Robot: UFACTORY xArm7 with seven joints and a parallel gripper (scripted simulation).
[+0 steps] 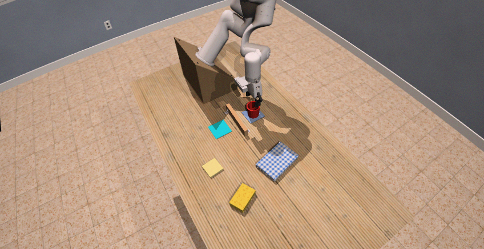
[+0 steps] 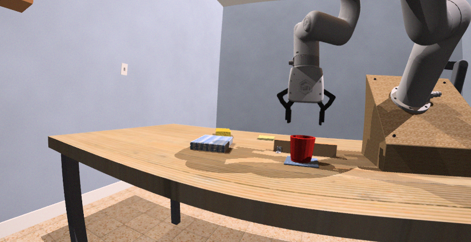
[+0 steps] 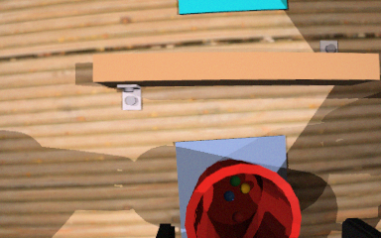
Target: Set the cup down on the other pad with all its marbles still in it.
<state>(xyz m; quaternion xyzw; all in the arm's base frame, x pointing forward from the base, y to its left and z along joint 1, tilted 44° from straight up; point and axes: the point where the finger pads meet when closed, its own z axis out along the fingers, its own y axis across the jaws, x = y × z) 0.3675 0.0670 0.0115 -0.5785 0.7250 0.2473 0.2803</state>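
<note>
Grey-blue walls (image 2: 132, 25) with white baseboard (image 1: 101, 45) enclose a tan tiled floor (image 1: 68, 127) under the wooden table (image 2: 132, 147).

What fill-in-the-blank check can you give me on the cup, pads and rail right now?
1. The cup stands on the pale ____ pad.
2. The gripper is ____ above the cup.
3. Between that pad and the cyan pad lies the ____.
4. The cup holds ____.

Missing: blue; open; rail; marbles

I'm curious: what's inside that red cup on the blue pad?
The red cup holds small marbles: green, yellow and blue show. Its dark floor hides any others; the open gripper hangs above.
</note>
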